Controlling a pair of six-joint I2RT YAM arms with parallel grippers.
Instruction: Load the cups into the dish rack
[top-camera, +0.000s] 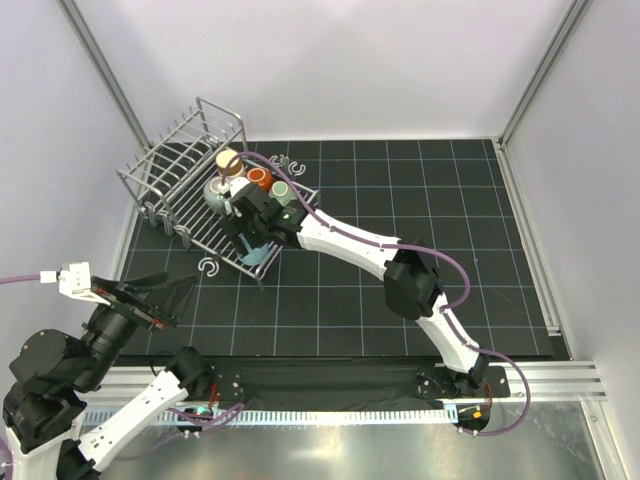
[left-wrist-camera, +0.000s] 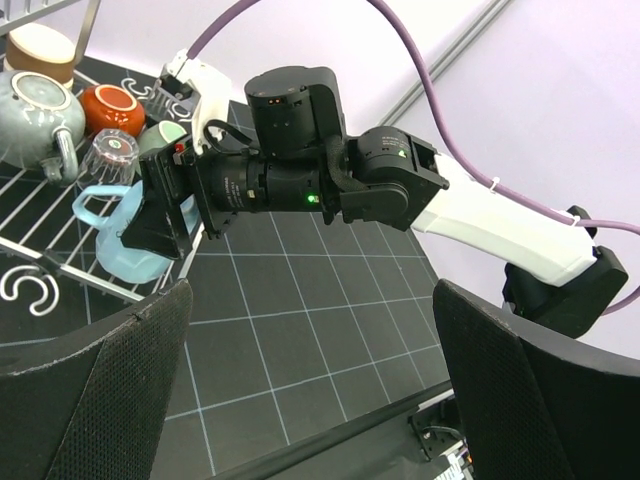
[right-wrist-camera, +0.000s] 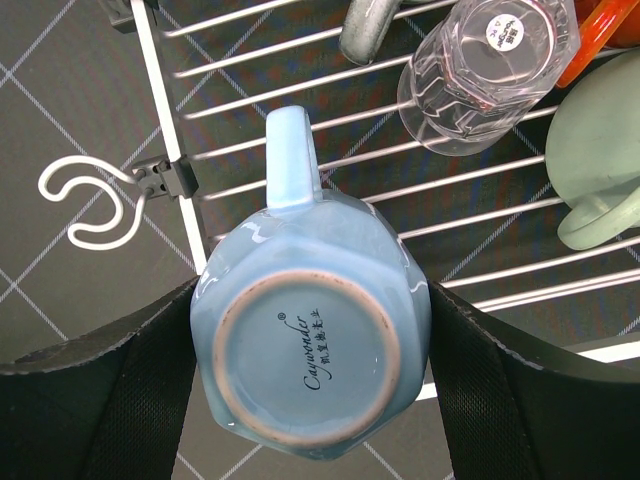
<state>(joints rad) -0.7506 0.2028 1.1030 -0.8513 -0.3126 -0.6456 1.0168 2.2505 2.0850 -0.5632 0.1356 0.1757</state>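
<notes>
I am clamping the right gripper (right-wrist-camera: 315, 390) round an upturned light-blue ceramic mug (right-wrist-camera: 310, 340); releasing astride the silver wire dish rack (top-camera: 160, 170) rim risks toppling.

Right arm (top-camera: 345, 243) outstretched — jaws clamped, left arm (top-camera: 130, 415) folded

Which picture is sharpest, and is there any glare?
Right wrist: sharpest, since the print under the light blue cup is readable, and there are soft highlights on its glaze. Left wrist: the left jaws in front look very dark over the gridded surface. Top external: even light and faint shadows, with glare on the metal strip at the bottom.
</notes>
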